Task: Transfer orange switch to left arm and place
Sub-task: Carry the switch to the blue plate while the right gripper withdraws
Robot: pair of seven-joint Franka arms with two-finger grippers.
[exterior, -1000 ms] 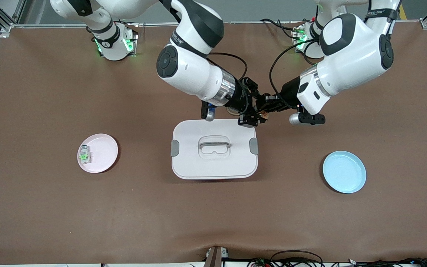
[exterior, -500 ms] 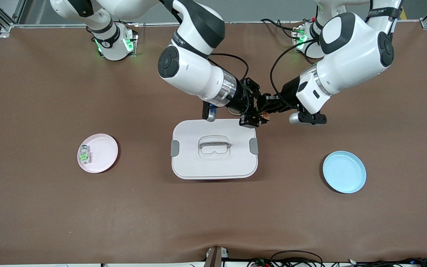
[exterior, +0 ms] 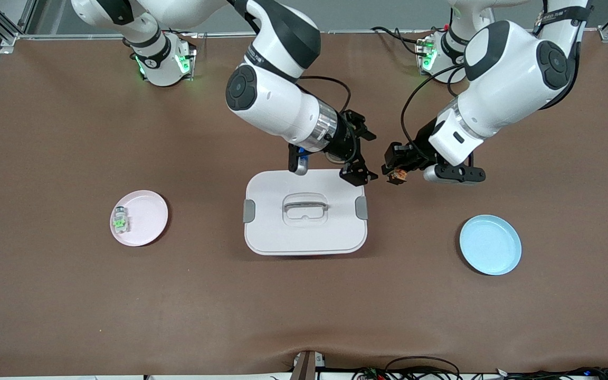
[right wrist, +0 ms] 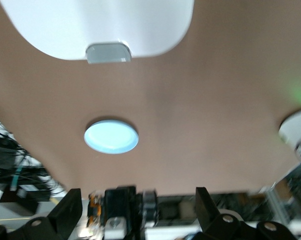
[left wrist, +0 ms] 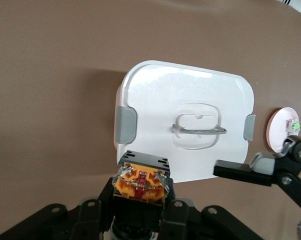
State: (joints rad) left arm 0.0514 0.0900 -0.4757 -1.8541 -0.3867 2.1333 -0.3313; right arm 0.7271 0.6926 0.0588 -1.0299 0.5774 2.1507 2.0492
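Front view, left gripper point(exterior: 396, 173): clamped on the orange switch point(exterior: 398, 177), held in the air just right of centre, over bare table beside the box's upper right corner.
Front view, right gripper point(exterior: 363, 155): fingers spread wide, nothing held, over the box's upper right edge, a clear gap seen between it and the switch.
Front view, box point(exterior: 305, 212): centre of the frame, lid on.
Front view, plates: pink plate point(exterior: 145, 217) at mid-left with a clear part point(exterior: 120, 220) marked green on it; blue plate point(exterior: 490, 244) at lower right.
Left wrist view: switch point(left wrist: 140, 181) gripped at bottom centre, orange face shown; box point(left wrist: 184, 127) at centre.
Right wrist view: fingers point(right wrist: 69, 209) seen apart along the bottom; blue plate point(right wrist: 111, 136) at mid-left.
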